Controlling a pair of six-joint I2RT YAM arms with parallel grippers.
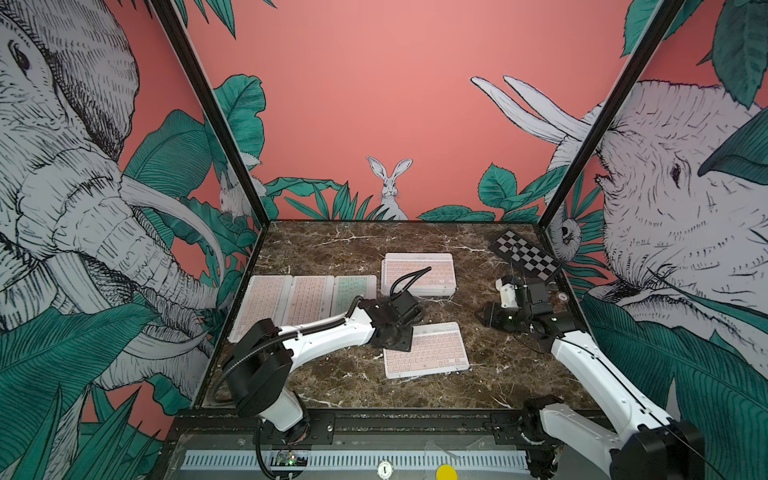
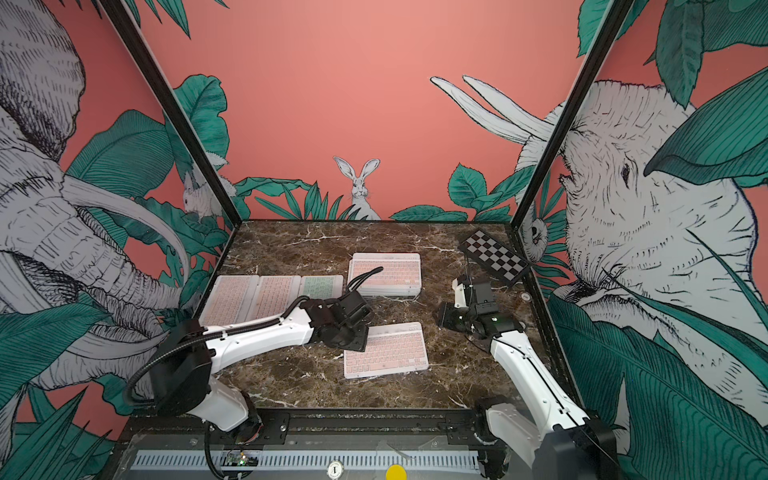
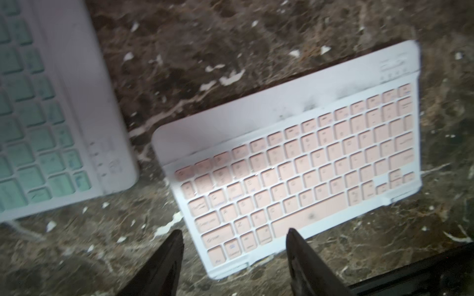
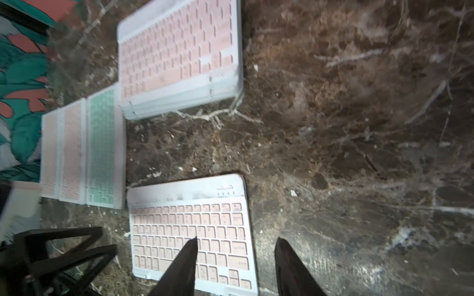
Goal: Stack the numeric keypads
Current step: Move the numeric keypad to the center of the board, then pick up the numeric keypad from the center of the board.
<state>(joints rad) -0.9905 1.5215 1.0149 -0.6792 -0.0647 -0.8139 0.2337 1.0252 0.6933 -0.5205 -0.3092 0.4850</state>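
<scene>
Pink keypad point(image 3: 295, 159) lies just ahead of my left pincer point(image 3: 233, 230), jaws apart, empty; I'd pinch its near edge squarely.

I work over a dark marbled surface point(image 1: 332, 249). A lone pink keypad point(image 1: 432, 353) lies flat and slightly askew on it, one corner below my left fingers point(image 3: 169, 256). Beyond those fingers sits a stack of pink keypads point(image 1: 419, 272). Beside the stack a row of three keypads point(image 1: 303, 299) lies edge to edge, with the mint one nearest. Well beyond my right fingers point(image 4: 184, 266) is a checkered board point(image 1: 525, 254).
</scene>
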